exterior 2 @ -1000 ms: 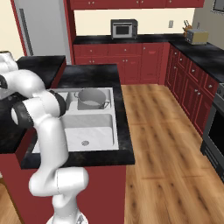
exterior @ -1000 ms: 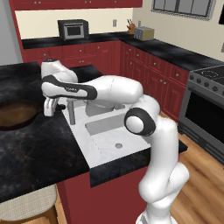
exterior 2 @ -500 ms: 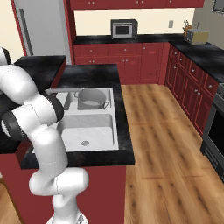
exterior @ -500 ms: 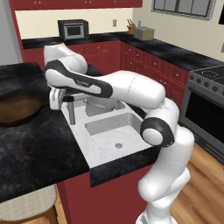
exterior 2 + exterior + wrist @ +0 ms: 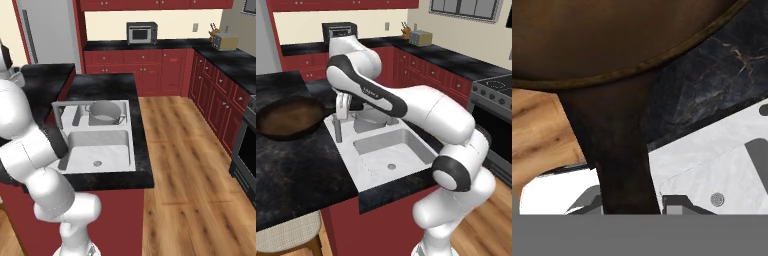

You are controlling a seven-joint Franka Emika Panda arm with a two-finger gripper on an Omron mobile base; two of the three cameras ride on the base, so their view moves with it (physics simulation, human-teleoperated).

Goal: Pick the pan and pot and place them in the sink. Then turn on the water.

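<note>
From behind the arm on its left, the pan [image 5: 288,117] hangs level over the black countertop [image 5: 301,170], its handle running toward the gripper [image 5: 342,106] at the sink's edge. The pot's step looks done; the pan's is in hand. I judge that the next move must carry the skillet across, away from the counter side of the gripper, and lower it into the near basin of the sink [image 5: 376,165], which lies below and ahead of the hand and holds nothing but its drain. The faucet post [image 5: 337,127] stands just under the gripper, so the swing needs to clear it.

From the right side, the pot [image 5: 105,112] sits upright in the far basin and appears empty; the near basin is bare. The sink's white rim [image 5: 131,145] borders the counter.

Looking along the hand, the jaws are clenched on the pan's dark handle [image 5: 619,165], which rises between the fingertips to the brown pan body above. Marble sink deck lies to one side.
</note>
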